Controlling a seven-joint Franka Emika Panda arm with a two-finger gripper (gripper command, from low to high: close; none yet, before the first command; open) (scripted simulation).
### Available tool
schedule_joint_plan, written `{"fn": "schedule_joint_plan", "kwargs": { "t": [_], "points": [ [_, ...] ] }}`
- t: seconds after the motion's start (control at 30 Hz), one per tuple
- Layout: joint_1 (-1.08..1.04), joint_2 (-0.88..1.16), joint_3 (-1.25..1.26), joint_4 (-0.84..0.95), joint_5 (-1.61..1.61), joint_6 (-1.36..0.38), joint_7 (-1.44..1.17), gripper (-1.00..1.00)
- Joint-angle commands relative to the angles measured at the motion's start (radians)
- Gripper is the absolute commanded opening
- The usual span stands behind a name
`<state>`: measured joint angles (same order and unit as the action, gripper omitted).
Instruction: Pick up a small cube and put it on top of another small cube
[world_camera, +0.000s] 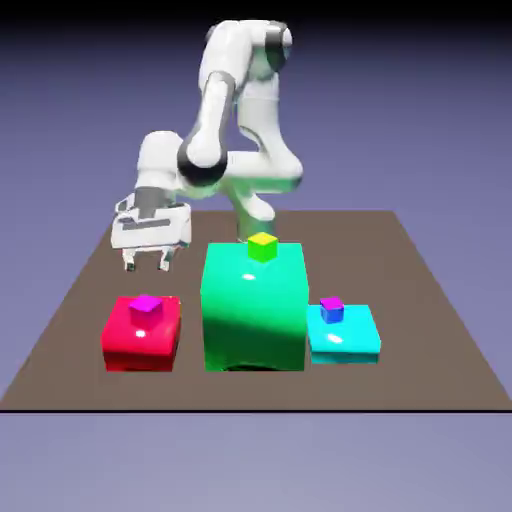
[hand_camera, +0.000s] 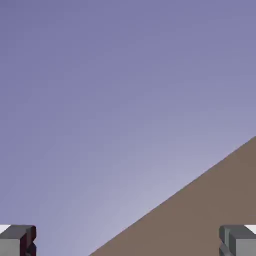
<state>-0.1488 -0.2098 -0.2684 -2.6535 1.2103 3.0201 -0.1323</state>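
Fingers (hand_camera: 20, 241) of the gripper (world_camera: 147, 262) stand wide apart, nothing between them. Lime-green cube with yellow top (world_camera: 263, 247) sits on the large green block (world_camera: 254, 310), toward the exterior view's right of the fingers. Orange-yellow cube: not visible in either view. Hand view shows the table's edge (hand_camera: 210, 210) crossing diagonally; backdrop beyond.

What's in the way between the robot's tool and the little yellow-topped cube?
Nothing visible stands between the tool and the yellow-topped cube. The cube sits up on the big green block, so a low path might bump that block's side.
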Motion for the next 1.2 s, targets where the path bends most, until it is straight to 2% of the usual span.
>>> {"fn": "schedule_joint_plan", "kwargs": {
  "t": [0.0,1.17],
  "points": [
    [-0.001,0.011,-0.012,0.003,0.044,0.001,-0.037,0.0],
    [-0.029,0.39,-0.422,0.091,1.566,0.032,-1.337,0.0]
  ]
}}
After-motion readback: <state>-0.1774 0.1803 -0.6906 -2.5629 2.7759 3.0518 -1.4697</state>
